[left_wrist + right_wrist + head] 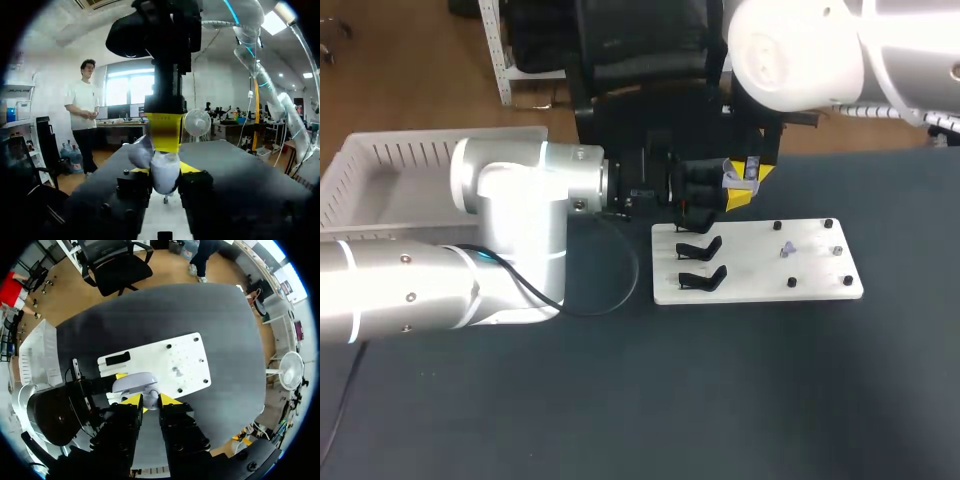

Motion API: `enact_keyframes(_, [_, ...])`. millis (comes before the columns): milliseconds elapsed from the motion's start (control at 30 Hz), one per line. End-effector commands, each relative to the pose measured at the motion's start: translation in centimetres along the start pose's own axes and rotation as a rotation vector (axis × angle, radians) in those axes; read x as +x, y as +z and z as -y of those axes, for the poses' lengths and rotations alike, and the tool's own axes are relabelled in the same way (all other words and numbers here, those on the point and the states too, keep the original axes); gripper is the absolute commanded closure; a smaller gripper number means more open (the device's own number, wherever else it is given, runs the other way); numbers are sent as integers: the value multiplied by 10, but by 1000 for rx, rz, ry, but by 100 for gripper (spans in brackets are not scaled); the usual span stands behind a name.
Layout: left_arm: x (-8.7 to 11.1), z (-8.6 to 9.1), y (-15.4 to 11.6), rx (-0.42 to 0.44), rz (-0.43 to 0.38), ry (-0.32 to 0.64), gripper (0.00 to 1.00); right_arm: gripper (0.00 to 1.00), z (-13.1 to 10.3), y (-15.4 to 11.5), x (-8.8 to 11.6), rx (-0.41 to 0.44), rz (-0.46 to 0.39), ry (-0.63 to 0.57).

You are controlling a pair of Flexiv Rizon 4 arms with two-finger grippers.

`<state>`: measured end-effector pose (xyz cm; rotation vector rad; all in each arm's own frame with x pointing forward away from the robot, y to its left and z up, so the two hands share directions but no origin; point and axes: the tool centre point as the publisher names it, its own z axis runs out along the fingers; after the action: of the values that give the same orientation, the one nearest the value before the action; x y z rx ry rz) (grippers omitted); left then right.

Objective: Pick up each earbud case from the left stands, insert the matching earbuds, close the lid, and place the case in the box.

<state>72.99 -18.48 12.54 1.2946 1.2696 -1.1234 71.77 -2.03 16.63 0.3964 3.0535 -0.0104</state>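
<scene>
Centrally, the earbud case (165, 176) was clamped in the jaws of the left gripper (164, 170), raised near the far edge of the white board (810, 272), long axis roughly level. The right gripper (151, 400) was placed directly above it; its jaw state could not be told.

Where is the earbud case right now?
In the head view the earbud case is mid-table, above the white board's far edge, held in the left gripper with the right gripper over it.
</scene>
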Motion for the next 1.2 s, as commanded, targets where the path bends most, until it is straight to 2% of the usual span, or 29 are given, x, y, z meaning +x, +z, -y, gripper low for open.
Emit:
enact_keyframes(33, [0, 2, 0, -8, 5, 4, 100, 100, 0, 2, -1, 2, -4, 5])
enact_keyframes(233, [0, 2, 0, -8, 5, 4, 100, 98, 1, 2, 0, 0, -7, 10])
enact_keyframes(367, [0, 2, 0, -8, 5, 4, 100, 76, 1, 2, 1, -4, -8, 9])
enact_keyframes(500, [0, 2, 0, -8, 5, 4, 100, 66, 1, 1, 2, -9, -5, 8])
enact_keyframes(767, [0, 2, 0, -8, 5, 4, 100, 65, 6, -12, 13, -37, 17, -9])
enact_keyframes(967, [0, 2, 0, -8, 5, 4, 100, 59, 21, -27, 32, -91, 74, -81])
enact_keyframes(1067, [0, 2, 0, -8, 5, 4, 100, 53, 28, -31, 39, -103, 104, -106])
enact_keyframes(1133, [0, 2, 0, -8, 5, 4, 100, 27, 34, -34, 44, -113, 133, -117])
enact_keyframes(1167, [0, 2, 0, -8, 5, 4, 100, 18, 36, -35, 46, -113, 145, -122])
enact_keyframes(1200, [0, 2, 0, -8, 5, 4, 100, 0, 38, -36, 48, -117, 160, -132])
